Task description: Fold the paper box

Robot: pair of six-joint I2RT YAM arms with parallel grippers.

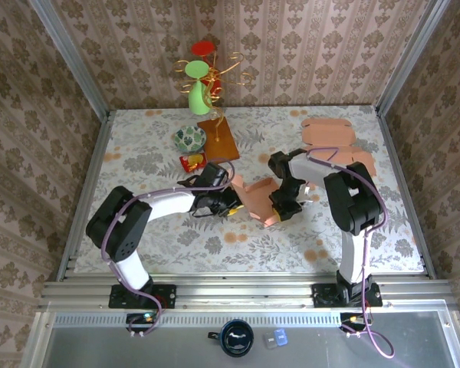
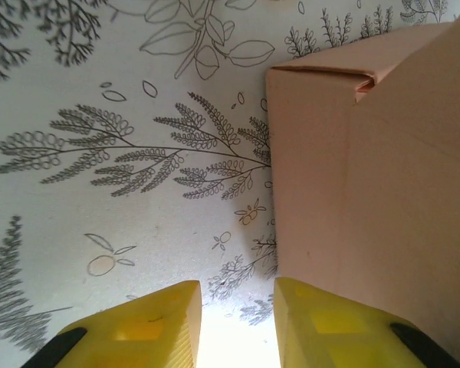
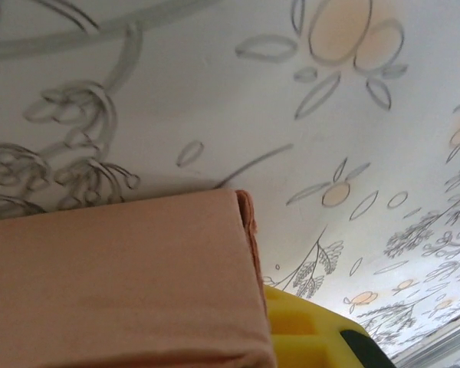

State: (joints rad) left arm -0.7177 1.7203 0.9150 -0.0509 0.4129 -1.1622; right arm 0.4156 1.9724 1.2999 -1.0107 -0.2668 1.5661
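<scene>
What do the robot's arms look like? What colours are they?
The left arm and right arm are chunky black joints linked by smooth white tubes, each standing on a black base. A thin purple cable loops along each one. The left tool and right tool end in blocky bright yellow fingers with black parts behind.

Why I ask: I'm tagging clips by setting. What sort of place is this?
Probably a robot test cell dressed up like a room: aluminium frame posts at the corners, wallpaper panels for walls, and a left arm and right arm bolted at the edge of a floral-covered table.
</scene>
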